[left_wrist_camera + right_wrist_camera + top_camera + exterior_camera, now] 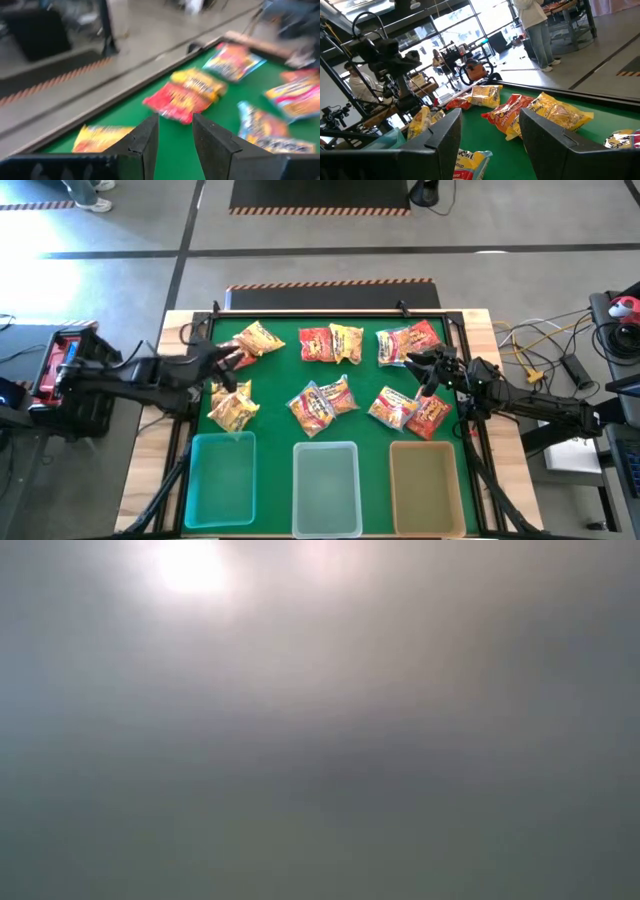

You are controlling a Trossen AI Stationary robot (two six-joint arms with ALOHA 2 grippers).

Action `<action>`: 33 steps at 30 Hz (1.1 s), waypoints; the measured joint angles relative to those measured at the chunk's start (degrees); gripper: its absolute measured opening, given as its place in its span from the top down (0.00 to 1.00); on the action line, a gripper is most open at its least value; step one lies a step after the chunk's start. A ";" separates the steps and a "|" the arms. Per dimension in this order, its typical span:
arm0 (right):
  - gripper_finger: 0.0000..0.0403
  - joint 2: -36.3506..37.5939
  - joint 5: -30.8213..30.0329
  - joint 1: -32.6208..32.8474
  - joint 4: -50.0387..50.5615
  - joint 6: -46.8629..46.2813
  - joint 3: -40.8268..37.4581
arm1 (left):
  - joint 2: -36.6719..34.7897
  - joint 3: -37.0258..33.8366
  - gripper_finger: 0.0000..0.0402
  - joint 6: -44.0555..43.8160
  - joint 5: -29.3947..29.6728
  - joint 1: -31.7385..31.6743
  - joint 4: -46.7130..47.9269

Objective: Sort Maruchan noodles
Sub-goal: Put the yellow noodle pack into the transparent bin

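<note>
Nearest the table's front edge stand three translucent bins in a row: a teal bin (221,478) on the left, a pale bin (326,486) in the middle and a tan bin (427,487) on the right. I can see no packet in any of them.

Just beyond them, on the green mat (276,380), the Maruchan noodles (320,406) lie scattered — a yellow pair (233,406) at the left, a mixed pile in the middle, a red and orange cluster (412,410) at the right.

Over this band hang both arms. The left gripper (226,370) sits above the mat's left side between the yellow pair and a farther yellow packet (259,339); its fingers (145,143) stand apart with nothing between them. The right gripper (425,372) hovers over the right side, its fingers (442,137) partly apart and empty.

Farther back lie a red and yellow pair (332,343) at centre and more packets (408,341) at the right — all short of the far rim.

The low view shows only haze.
</note>
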State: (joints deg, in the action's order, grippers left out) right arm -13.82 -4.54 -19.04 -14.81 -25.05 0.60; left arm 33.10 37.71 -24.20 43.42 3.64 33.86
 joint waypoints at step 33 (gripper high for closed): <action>0.54 0.00 -0.02 0.00 0.00 -0.01 0.00 | 31.40 10.58 0.46 6.08 -21.50 -27.05 9.74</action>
State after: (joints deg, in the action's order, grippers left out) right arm -13.82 -4.56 -19.04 -14.81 -25.06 0.60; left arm 64.50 48.29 -18.13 21.92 -23.41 43.59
